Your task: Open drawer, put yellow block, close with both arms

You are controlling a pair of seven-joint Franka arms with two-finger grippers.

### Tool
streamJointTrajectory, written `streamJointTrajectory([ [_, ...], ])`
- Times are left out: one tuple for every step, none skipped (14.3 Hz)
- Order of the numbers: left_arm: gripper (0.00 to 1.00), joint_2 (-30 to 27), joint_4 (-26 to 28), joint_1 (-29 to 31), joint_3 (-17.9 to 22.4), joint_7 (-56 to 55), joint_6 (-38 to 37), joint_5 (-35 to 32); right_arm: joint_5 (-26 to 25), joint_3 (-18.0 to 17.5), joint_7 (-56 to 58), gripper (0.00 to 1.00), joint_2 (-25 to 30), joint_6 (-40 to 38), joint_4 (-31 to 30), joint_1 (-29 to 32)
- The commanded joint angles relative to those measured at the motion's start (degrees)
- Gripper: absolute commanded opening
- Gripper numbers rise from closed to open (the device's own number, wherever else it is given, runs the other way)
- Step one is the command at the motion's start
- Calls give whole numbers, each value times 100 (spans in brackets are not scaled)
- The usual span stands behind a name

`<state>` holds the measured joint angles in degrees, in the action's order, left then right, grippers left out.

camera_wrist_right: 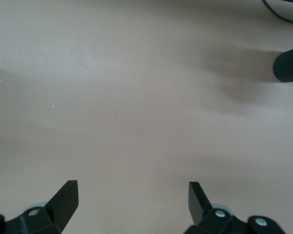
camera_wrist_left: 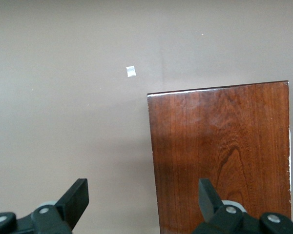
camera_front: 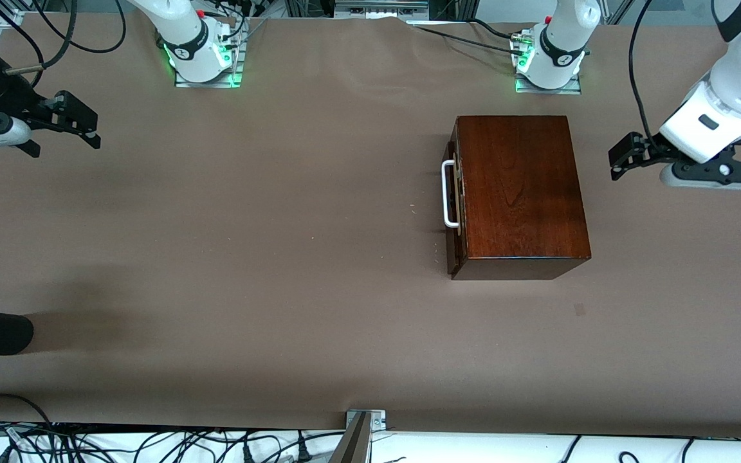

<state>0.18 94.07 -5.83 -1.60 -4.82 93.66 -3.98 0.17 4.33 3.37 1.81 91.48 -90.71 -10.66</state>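
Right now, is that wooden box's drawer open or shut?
Shut: the drawer front sits flush against the box, with no tray showing.

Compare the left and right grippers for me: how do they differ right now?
The left gripper hangs at the left arm's end of the table, close beside the wooden box; the right gripper hangs over bare table at the right arm's end. The left wrist view shows the box top, the right wrist view only table. Both are open and hold nothing.

the right pincer (camera_wrist_right: pixel 132 199) hangs over bare brown desk (camera_wrist_right: pixel 136 97), fingers (camera_wrist_right: pixel 66 197) spread wide; a black rounded object (camera_wrist_right: pixel 289 64) shows at the edge.
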Motion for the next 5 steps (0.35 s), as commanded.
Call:
streamJointTrajectory([
  [100,-256,270,178,-24,-53,144,178,-79,-11,-56,100,-5,-122,62,11],
  [100,-264,279,179,-24,-149,144,187,-79,-11,-56,100,-5,-122,62,11],
  [100,-282,288,179,-24,-255,144,187,-79,-2,-56,100,-14,-122,62,11],
  [100,-308,279,179,-24,-308,135,187,-79,-2,-56,100,-14,-122,62,11],
  [100,-326,296,179,-24,-309,126,187,-79,-2,-56,100,-5,-122,62,11],
])
